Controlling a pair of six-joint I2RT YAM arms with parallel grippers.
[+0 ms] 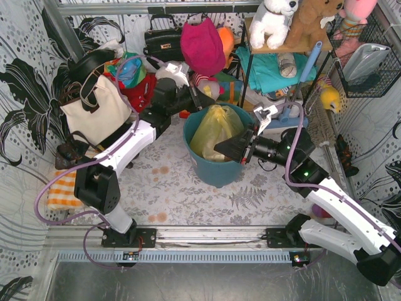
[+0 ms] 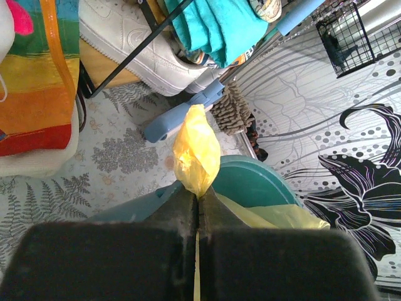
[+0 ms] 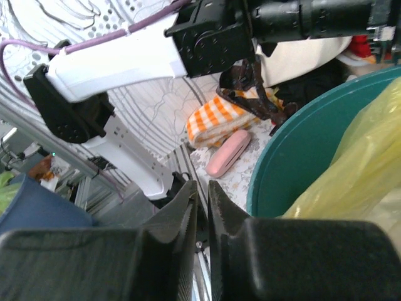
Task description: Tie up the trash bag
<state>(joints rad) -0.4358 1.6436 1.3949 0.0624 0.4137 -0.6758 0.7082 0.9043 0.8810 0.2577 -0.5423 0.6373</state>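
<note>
The yellow-green trash bag (image 1: 216,128) sits bunched inside the teal round bin (image 1: 213,169) at the middle of the table. My left gripper (image 1: 204,99) is at the bin's far rim. In the left wrist view it (image 2: 198,194) is shut on a pinch of the bag, and a yellow tuft (image 2: 196,150) sticks out past the fingertips above the bin (image 2: 263,182). My right gripper (image 1: 221,149) hovers at the bin's right side. In the right wrist view it (image 3: 201,186) has its jaws almost together with nothing between them, beside the bin's wall (image 3: 294,150) and the bag (image 3: 363,157).
A cream tote bag (image 1: 94,113) stands at the left. An orange-checked cloth (image 1: 62,188) and a pink case (image 3: 227,152) lie near the left arm's base. A shelf with plush toys (image 1: 276,19), a white sneaker (image 2: 144,44) and a wire basket (image 1: 366,59) crowd the back and right.
</note>
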